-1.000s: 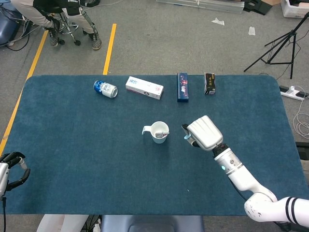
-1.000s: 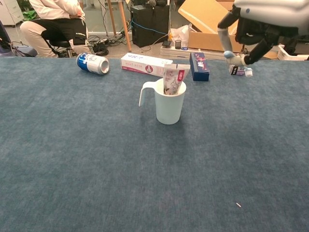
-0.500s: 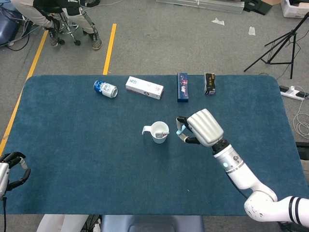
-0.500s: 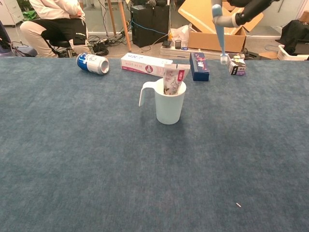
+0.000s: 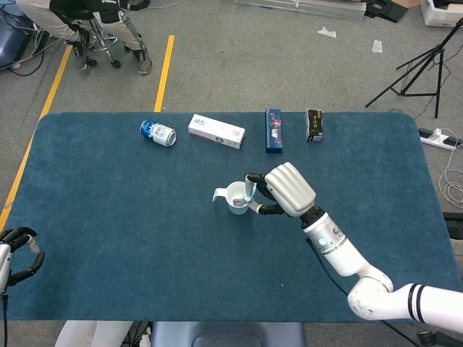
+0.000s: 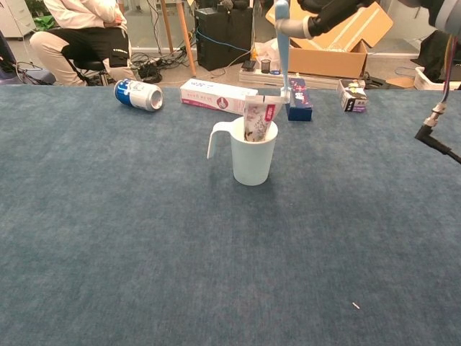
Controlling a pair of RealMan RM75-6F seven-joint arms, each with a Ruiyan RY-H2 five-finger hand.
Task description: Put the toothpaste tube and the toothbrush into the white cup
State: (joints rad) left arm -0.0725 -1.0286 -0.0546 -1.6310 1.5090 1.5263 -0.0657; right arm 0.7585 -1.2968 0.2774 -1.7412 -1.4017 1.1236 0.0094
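The white cup [image 6: 253,158] stands mid-table with its handle to the left; in the head view the white cup [image 5: 233,197] shows from above. The toothpaste tube [image 6: 259,120] stands upright inside it, its top poking over the rim. My right hand [image 5: 288,189] hovers just right of the cup and pinches the light-blue toothbrush [image 6: 282,45], which hangs almost vertically with its lower end just above the cup's right rim. In the chest view the right hand's fingers [image 6: 328,13] show at the top edge. My left hand [image 5: 16,253] hovers at the table's front-left corner, holding nothing.
Along the far edge lie a blue-and-white can [image 5: 158,133] on its side, a white carton [image 5: 216,131], a dark blue box [image 5: 273,130] and a small black box [image 5: 314,124]. A seated person and a tripod are beyond the table.
My right hand has carried the toothbrush leftward, from well right of the cup to above its right rim. The brush turned from slanted to near vertical. The left hand stayed put.
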